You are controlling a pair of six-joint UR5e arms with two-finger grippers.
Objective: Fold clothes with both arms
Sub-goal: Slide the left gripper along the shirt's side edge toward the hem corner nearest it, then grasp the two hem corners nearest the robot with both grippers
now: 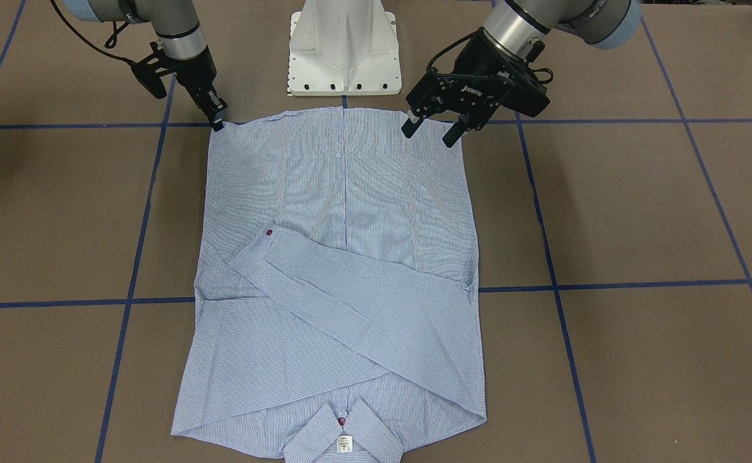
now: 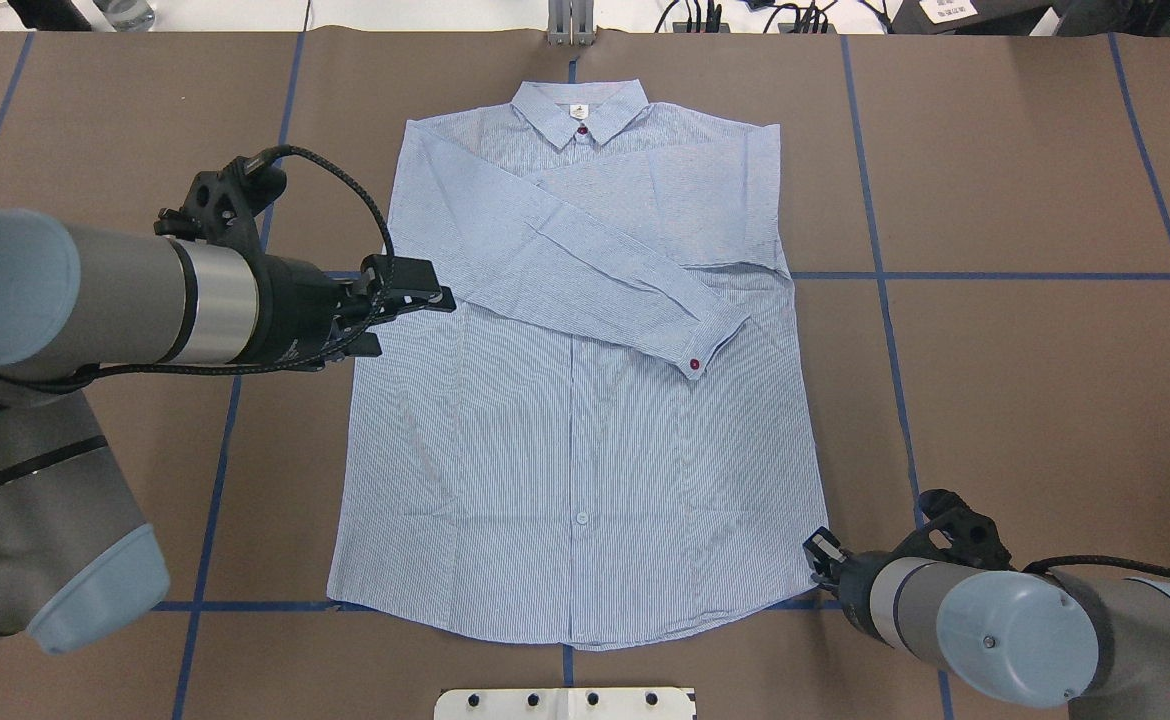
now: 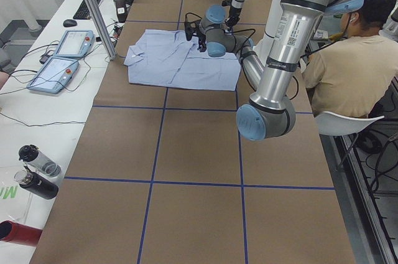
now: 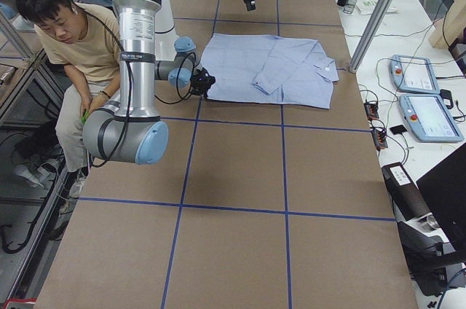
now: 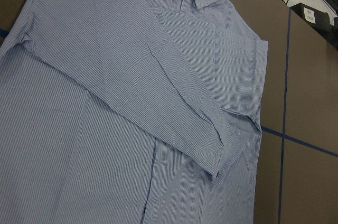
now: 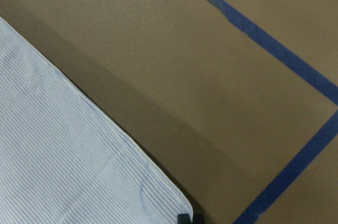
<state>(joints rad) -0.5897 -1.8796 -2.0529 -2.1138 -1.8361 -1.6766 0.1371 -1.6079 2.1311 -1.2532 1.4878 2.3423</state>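
Note:
The light blue striped shirt lies flat and face up on the brown table, collar on the far side from me. Both sleeves are folded across the chest, one cuff with a red button. My left gripper hangs open above the shirt's left side, and its wrist view looks down on the sleeves. My right gripper is low at the near right hem corner. Its fingertips are together on that corner.
The white pedestal base stands just behind the hem. Blue tape lines grid the table. A person sits beside the robot. Two tablets and bottles rest on the far side bench.

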